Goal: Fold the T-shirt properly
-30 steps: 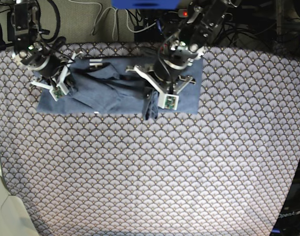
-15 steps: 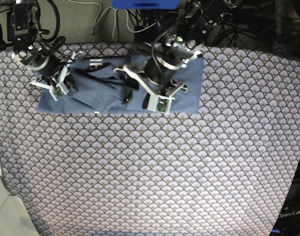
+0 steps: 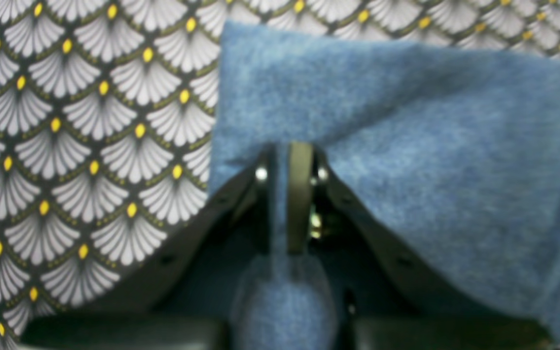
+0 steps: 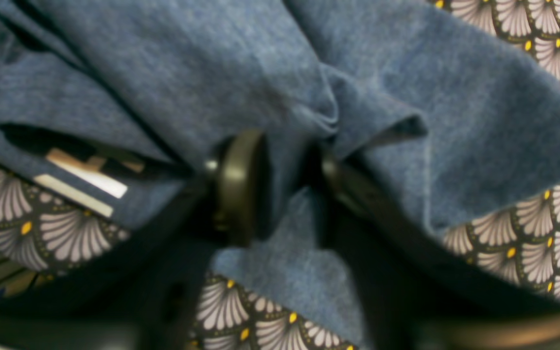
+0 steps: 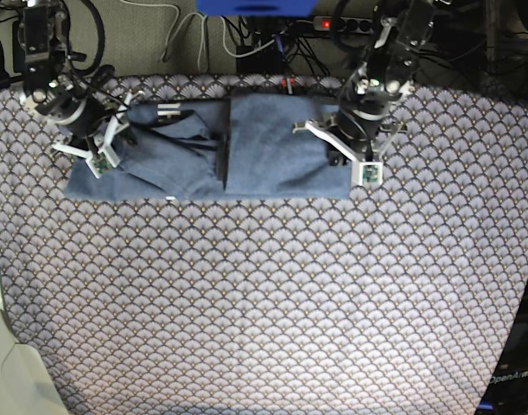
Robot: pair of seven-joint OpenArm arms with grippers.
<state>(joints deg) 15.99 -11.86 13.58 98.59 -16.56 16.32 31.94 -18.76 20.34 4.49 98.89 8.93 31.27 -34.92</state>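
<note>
The T-shirt (image 5: 246, 151) lies at the far side of the table, on the patterned cloth (image 5: 264, 303), as a long band running from your right arm to your left arm. Its middle and the part near the left arm are flat and smooth. The part near the right arm is bunched, with dark creases, and there a small piece of the white letters (image 4: 83, 187) shows at the edge.

The left gripper (image 3: 289, 194) is at the shirt's near corner on its own side. In the left wrist view you see its jaws pressed together on a thin layer of blue fabric, so it is closed on the shirt's edge. The right gripper (image 4: 280, 189) is at the other end. In the right wrist view its two jaws stand apart, and a fold of the fabric passes between them; it looks loose there, not pinched, so I judge this gripper is open around the cloth.

I think the step in hand is the crosswise fold: the band is made, and now one end must go over the other. The left arm seems ready to lift its corner. For the next move you need a second hold on that same end, or a flat other end. Be careful with the bunched part near the right arm: if you fold over it, the creases stay inside. Smooth it first, then carry the held corner low across the shirt.
</note>
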